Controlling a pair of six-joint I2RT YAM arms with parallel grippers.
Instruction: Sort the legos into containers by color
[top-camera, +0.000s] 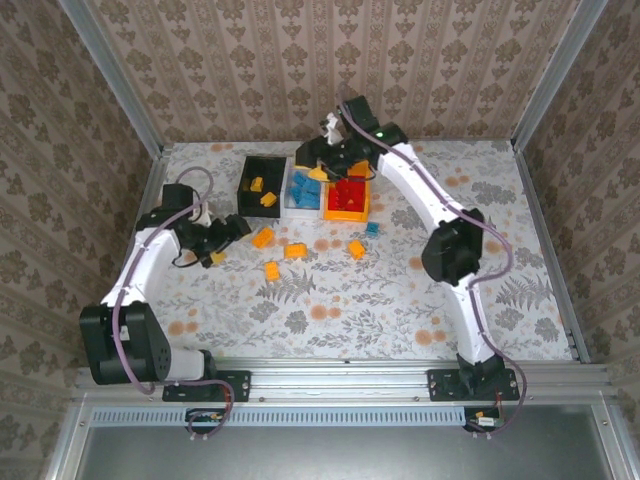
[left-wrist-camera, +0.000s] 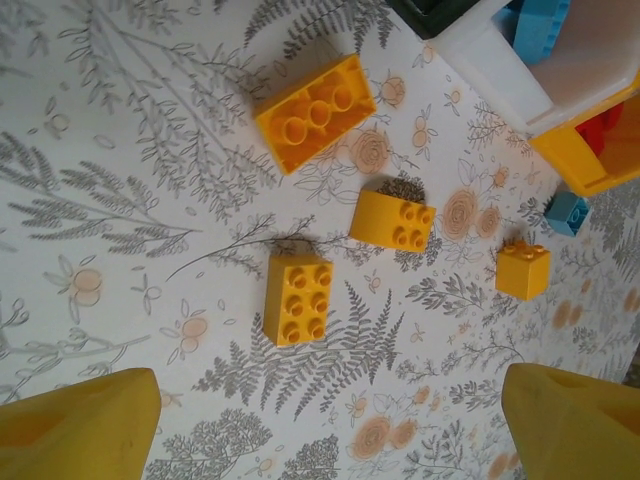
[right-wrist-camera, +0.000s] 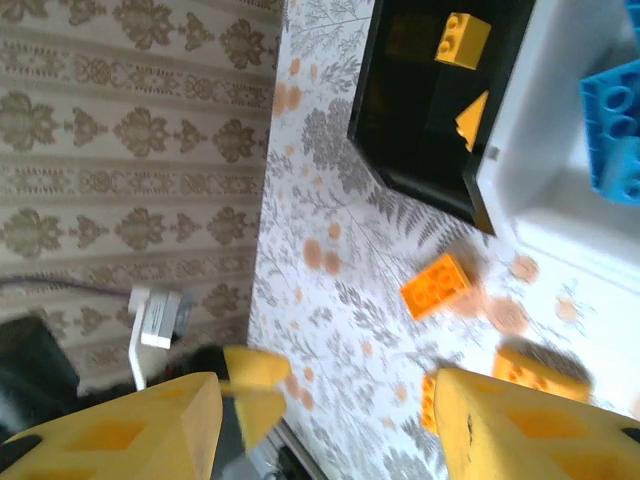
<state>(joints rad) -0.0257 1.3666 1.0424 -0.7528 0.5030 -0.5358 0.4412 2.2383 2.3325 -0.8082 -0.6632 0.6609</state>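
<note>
Three bins stand in a row at the back: black (top-camera: 252, 170), white (top-camera: 291, 208) and orange-yellow (top-camera: 345, 214). Yellow bricks (top-camera: 257, 184) lie in the black bin, blue bricks (top-camera: 301, 189) in the white, red bricks (top-camera: 348, 192) in the orange-yellow. Several yellow-orange legos lie loose in front: (top-camera: 263, 237), (top-camera: 295, 250), (top-camera: 271, 270), (top-camera: 356, 248), plus a small blue lego (top-camera: 372, 228). My left gripper (top-camera: 230, 240) hovers open above the table, left of the loose bricks, the nearest being a yellow brick (left-wrist-camera: 297, 298). My right gripper (top-camera: 337, 172) hangs open and empty over the bins.
Patterned walls close in the table on three sides. In the right wrist view the black bin (right-wrist-camera: 400, 150) holds a yellow brick (right-wrist-camera: 463, 40), and a loose brick (right-wrist-camera: 436, 285) lies in front of it. The left wrist view shows the white bin's corner (left-wrist-camera: 490, 60).
</note>
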